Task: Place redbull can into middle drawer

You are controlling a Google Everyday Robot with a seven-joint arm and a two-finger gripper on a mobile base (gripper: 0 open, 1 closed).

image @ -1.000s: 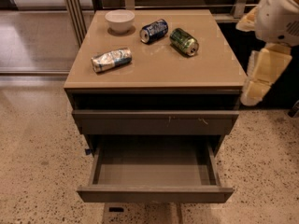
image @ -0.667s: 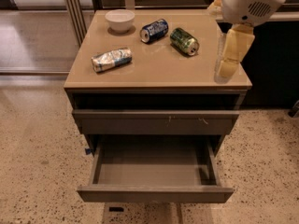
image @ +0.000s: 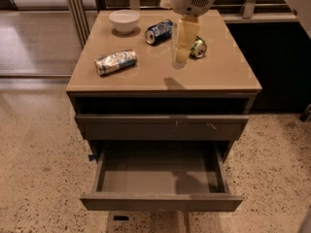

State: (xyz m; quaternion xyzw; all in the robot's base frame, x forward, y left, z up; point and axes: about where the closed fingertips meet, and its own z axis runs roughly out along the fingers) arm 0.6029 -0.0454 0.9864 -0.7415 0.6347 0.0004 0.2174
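One wide, shallow grey-brown middle drawer (image: 160, 201) stands pulled open below a shut, scratched drawer front (image: 160, 127). On the tan cabinet top (image: 228, 74) lies the dented silver redbull can (image: 115, 62), left. The cream gripper (image: 181, 57) hangs well above a green can (image: 198, 47); it is open. Farther back lie a dark blue can (image: 159, 31) and a white bowl (image: 124, 21).

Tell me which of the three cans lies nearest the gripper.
The green can, well below the gripper on the tabletop; the blue can and redbull can lie clearly farther off.
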